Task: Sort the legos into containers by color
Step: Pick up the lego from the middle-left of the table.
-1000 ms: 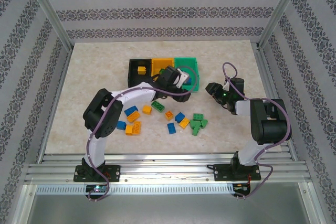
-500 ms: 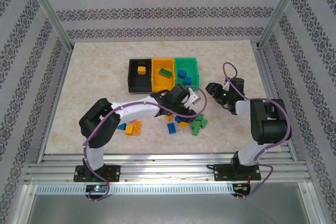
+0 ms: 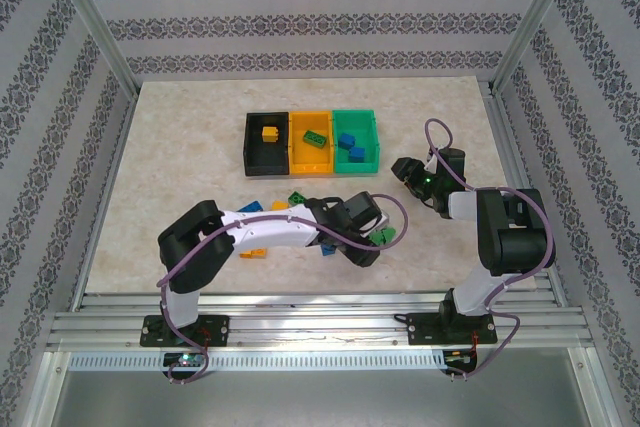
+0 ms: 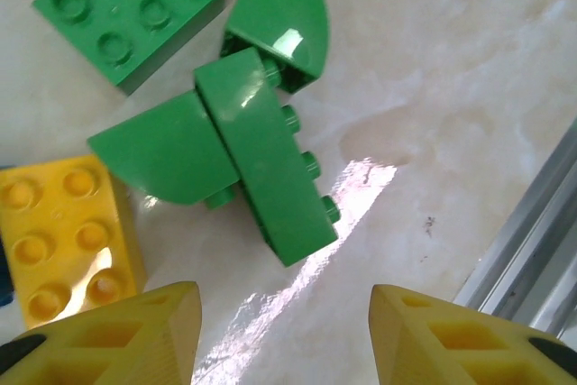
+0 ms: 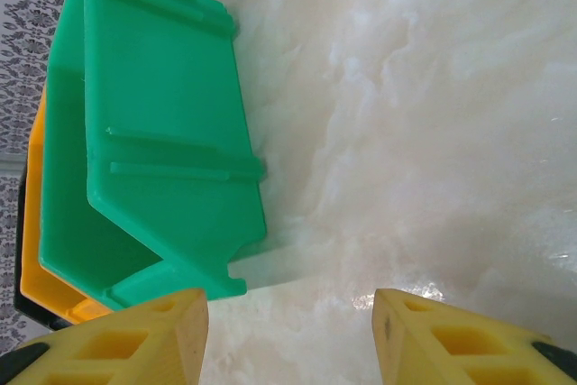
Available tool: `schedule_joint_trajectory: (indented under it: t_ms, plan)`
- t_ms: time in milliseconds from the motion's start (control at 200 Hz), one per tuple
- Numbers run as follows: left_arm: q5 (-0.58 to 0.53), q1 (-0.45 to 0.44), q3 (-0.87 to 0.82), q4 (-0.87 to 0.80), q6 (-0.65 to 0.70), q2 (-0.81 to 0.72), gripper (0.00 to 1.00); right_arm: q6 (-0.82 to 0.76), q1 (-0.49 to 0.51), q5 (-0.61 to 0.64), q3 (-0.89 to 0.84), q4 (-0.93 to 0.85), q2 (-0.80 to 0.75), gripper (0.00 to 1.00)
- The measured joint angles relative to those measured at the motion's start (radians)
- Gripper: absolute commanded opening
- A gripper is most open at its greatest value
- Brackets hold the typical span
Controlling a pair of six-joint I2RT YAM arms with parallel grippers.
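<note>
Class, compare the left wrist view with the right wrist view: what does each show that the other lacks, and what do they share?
Left wrist view: green legos clustered beside a yellow lego, with a metal rail. Right wrist view: the green bin seen from outside, the orange bin behind it. Shared: the marbled table and open, empty grippers, left gripper and right gripper.

You had a black bin (image 3: 248, 143), an orange bin (image 3: 311, 170), a green bin (image 3: 355, 112), green bricks (image 4: 261, 155), a yellow brick (image 4: 63, 232), a cream marbled tabletop (image 3: 180, 147) and white walls (image 3: 300, 27) banded with grey floral stripes.
</note>
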Motion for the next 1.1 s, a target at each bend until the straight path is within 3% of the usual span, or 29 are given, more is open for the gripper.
schedule_joint_trajectory:
  t_ms: [385, 919, 1099]
  plan:
    - [-0.052, -0.033, 0.091, -0.04, -0.14, 0.082, 0.51, 0.0, 0.0, -0.002, 0.0, 0.0, 0.0, 0.52]
    - [-0.104, -0.05, 0.225, -0.165, -0.175, 0.189, 0.51, 0.003, 0.0, -0.002, 0.0, 0.0, 0.0, 0.52]
    - [-0.101, -0.05, 0.226, -0.168, -0.174, 0.189, 0.42, 0.003, 0.0, -0.002, 0.0, 0.0, 0.0, 0.52]
